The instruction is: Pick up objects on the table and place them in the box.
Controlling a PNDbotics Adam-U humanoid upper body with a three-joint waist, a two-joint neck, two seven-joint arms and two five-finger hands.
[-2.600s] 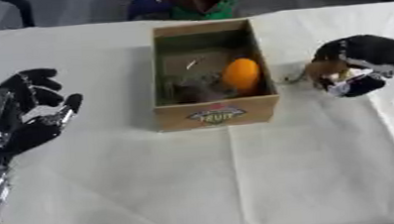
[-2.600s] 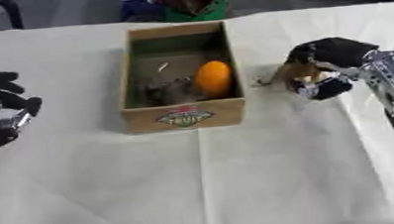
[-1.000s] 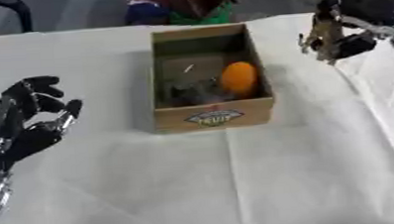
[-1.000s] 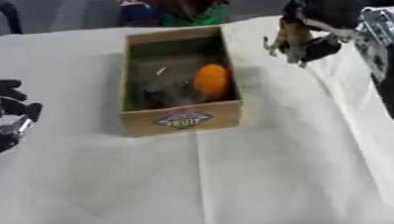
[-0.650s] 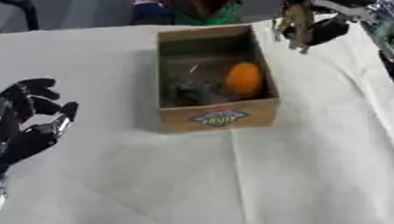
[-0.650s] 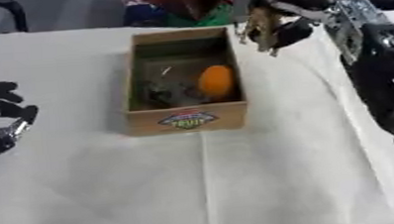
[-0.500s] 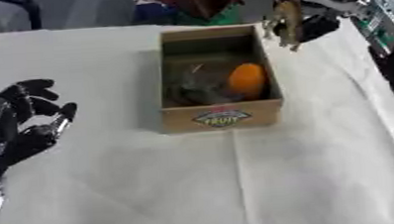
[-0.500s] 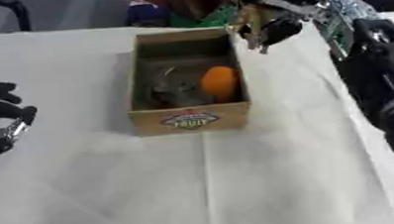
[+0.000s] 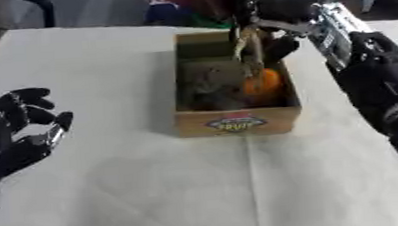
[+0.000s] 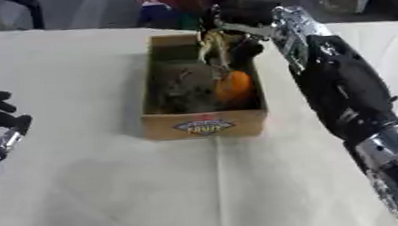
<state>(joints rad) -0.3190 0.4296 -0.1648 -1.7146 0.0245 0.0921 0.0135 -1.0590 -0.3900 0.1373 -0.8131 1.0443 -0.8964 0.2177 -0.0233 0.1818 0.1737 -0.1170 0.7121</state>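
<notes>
Item 1, right hand [image 9: 270, 17]: reaching in from the 3 o'clock side and hanging over the far end of the box [image 9: 236, 120], fingers curling round a small tan and brown object [image 9: 249, 44]. The object is dangling below the fingers, above the box's 12 o'clock end, not resting on the floor of the box.

Item 2, box: cardboard, open-topped, sitting at the table's centre toward 12 o'clock, a printed label showing on its near wall.

Item 3, contents: an orange round object [image 9: 261, 82] is lying against the box's 3 o'clock wall; a grey-brown mass [image 10: 182, 88] is filling the middle and the 9 o'clock side, its make-up not readable.

Item 4, left hand [image 9: 18, 133]: idling at the 9 o'clock edge of the white tablecloth [image 9: 155, 188], palm sideways, fingers apart and relaxed, holding nothing, well apart from the box.
</notes>
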